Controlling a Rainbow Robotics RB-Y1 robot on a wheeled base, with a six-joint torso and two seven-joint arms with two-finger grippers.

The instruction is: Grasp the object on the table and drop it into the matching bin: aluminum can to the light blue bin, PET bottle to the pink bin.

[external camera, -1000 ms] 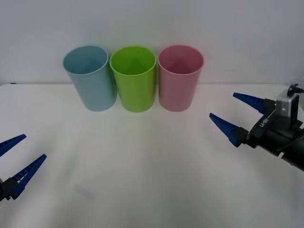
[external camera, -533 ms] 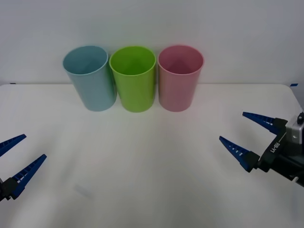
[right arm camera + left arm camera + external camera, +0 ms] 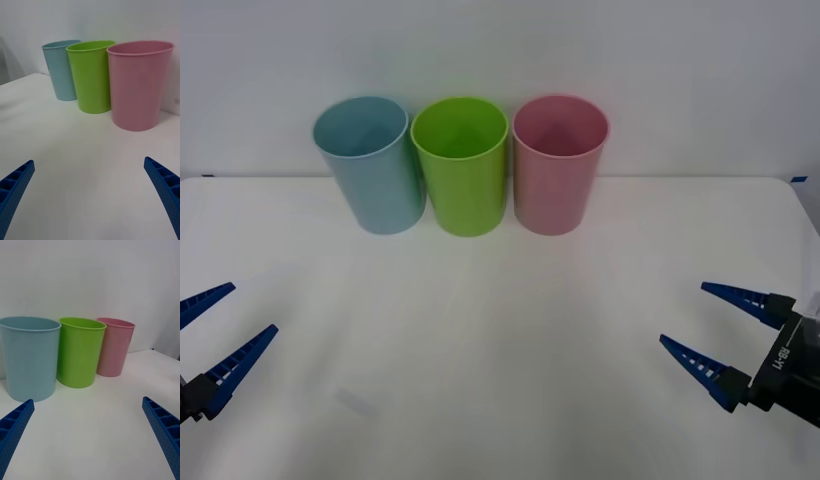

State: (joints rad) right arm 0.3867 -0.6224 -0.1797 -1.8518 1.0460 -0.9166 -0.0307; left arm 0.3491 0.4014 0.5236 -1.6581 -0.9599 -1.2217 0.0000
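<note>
Bins stand in a tight row at the far edge of my white, matte bench (image 3: pixel 500 330): smooth tapered plastic cups, green bin (image 3: pixel 461 165) in the middle, blue bin (image 3: pixel 370 163) to its left, pink bin (image 3: pixel 559 163) to its right. Both tools hang released, ribbed blue fingers spread: left tool (image 3: pixel 210 335) near-left of the green bin, right tool (image 3: pixel 725 335) near-right. I can't see the bottle.

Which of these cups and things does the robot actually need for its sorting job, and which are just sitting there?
Part of the job:
pink bin
light blue bin
table
left gripper, open, raised at the table's left
right gripper, open, raised at the table's right

Just standing there:
lime green bin, between the other two
</note>
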